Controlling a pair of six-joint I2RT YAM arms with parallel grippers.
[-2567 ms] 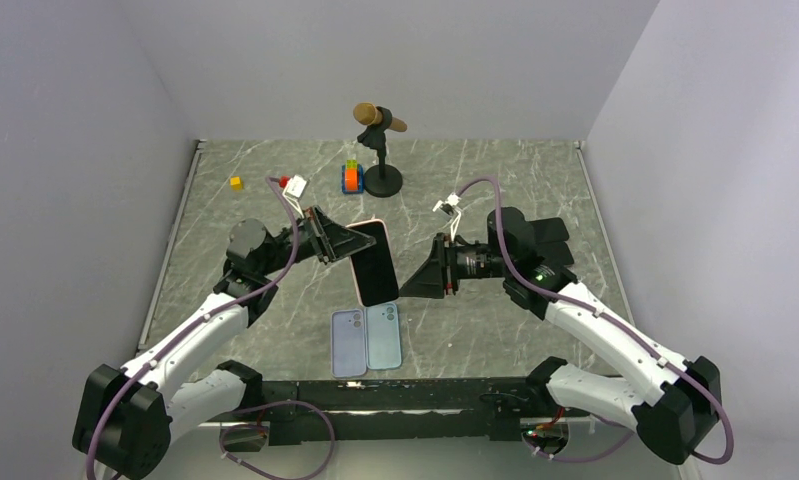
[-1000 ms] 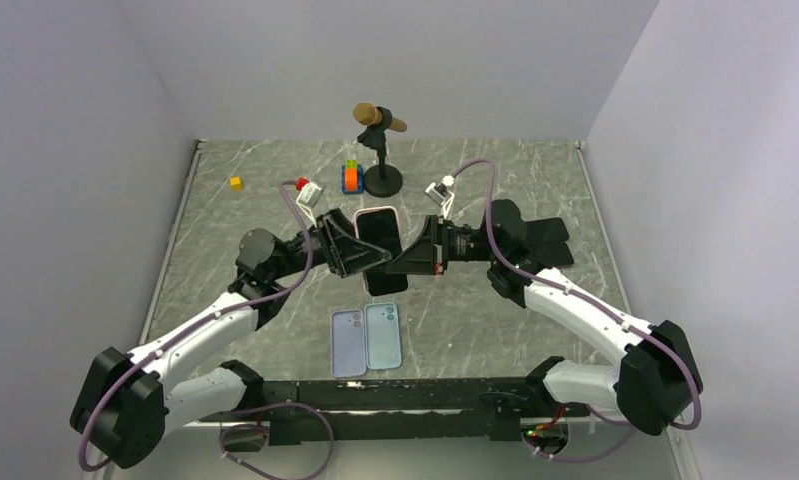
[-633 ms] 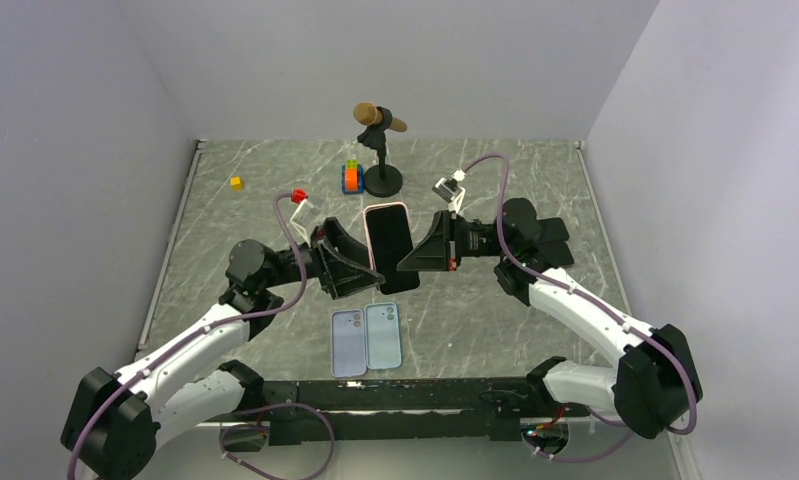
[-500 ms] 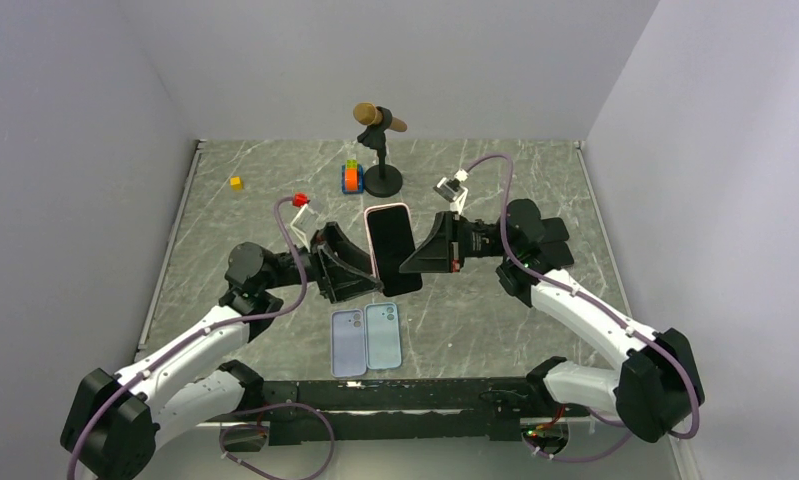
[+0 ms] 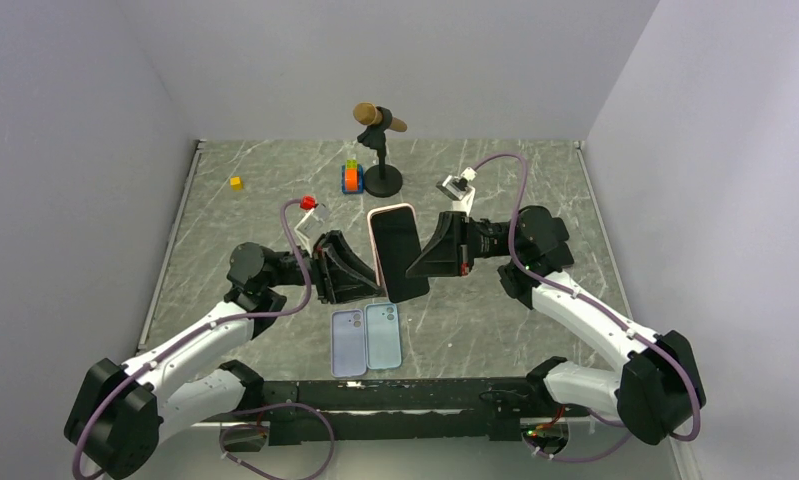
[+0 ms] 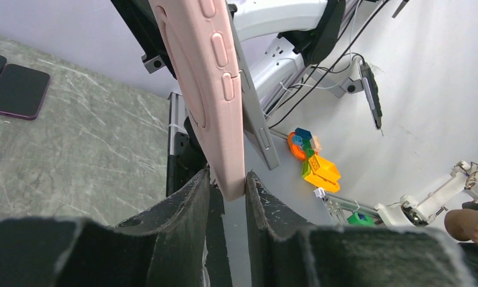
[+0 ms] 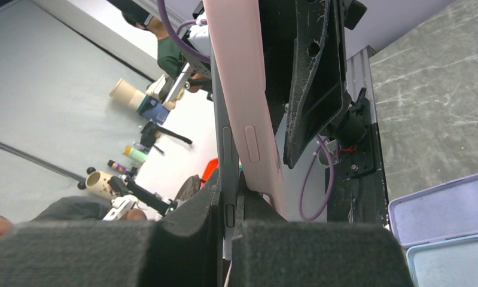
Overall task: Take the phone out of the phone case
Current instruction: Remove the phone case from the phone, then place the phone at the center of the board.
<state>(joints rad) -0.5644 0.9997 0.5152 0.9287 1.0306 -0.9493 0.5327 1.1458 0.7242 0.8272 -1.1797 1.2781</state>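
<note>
Left gripper [image 6: 227, 186] is seen closing on the lower edge of the pink case [image 6: 203, 84]; right gripper [image 7: 229, 206] is pinched on the grey rim of the phone [image 7: 225, 149]. Both are held aloft at centre of the top view. Extent of separation is obscured; upper ends are cropped in the wrist views

The case [image 6: 203, 72] is matt pink, smooth and rubbery-looking; the phone [image 5: 400, 255] has a glossy black face and a satin grey metal edge. Pads [image 6: 176, 209] of the left pincer [image 6: 227, 182] and right pincer [image 7: 227, 197] look like coarse black foam. The bench [image 5: 225, 220] is veined grey stone with a faint sheen.
</note>
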